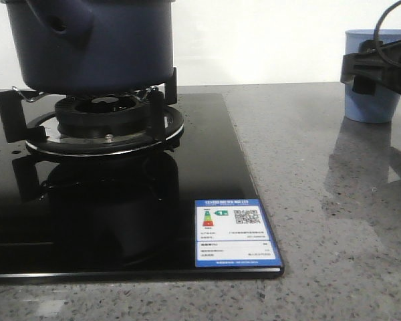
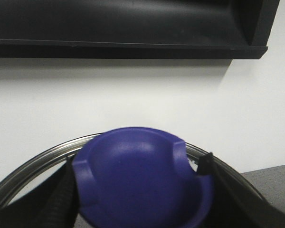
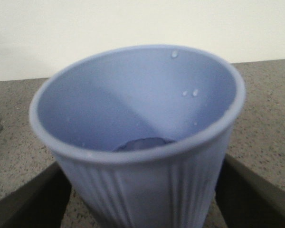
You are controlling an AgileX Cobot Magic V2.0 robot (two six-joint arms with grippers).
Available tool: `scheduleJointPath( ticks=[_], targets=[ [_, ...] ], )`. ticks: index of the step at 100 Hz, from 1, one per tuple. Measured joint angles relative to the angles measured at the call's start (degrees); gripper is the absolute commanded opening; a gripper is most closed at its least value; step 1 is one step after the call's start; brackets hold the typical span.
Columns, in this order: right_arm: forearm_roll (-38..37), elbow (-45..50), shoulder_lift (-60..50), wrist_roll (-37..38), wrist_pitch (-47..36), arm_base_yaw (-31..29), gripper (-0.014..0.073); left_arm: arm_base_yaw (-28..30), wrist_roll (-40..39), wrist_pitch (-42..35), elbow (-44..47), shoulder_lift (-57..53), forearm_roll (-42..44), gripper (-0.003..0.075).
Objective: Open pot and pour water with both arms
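The large dark navy-blue pot (image 1: pixel 87 43) with matte sides sits on the black burner grate (image 1: pixel 100 120) of the glossy black glass stove (image 1: pixel 120 214), set on the grey speckled stone tabletop (image 1: pixel 334 214); the left gripper's (image 2: pixel 137 209) fingers (image 2: pixel 52 199) are clamped on a purple-blue lid knob (image 2: pixel 137 185) over a steel rim (image 2: pixel 33 164); the right gripper's (image 3: pixel 142 199) fingers (image 3: pixel 33 199) flank the light blue ribbed cup (image 3: pixel 142 142), contact unclear.

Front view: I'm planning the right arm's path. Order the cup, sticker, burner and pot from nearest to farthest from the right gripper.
1. Cup: at the right gripper, far right.
2. Sticker: stove's front right corner.
3. Burner and pot: far left; too close to call.
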Motion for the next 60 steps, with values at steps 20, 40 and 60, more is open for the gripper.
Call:
scheduleJointPath(
  ticks=[20, 40, 60],
  targets=[
    [0.00, -0.76, 0.92, 0.00, 0.10, 0.00, 0.0463, 0.00, 0.00, 0.00, 0.00, 0.00, 0.00, 0.0378],
    [0.00, -0.76, 0.92, 0.00, 0.10, 0.00, 0.0299, 0.00, 0.00, 0.00, 0.00, 0.00, 0.12, 0.0378],
    [-0.15, -0.76, 0.92, 0.00, 0.10, 0.00, 0.0299, 0.00, 0.00, 0.00, 0.00, 0.00, 0.12, 0.0378]
  ],
)
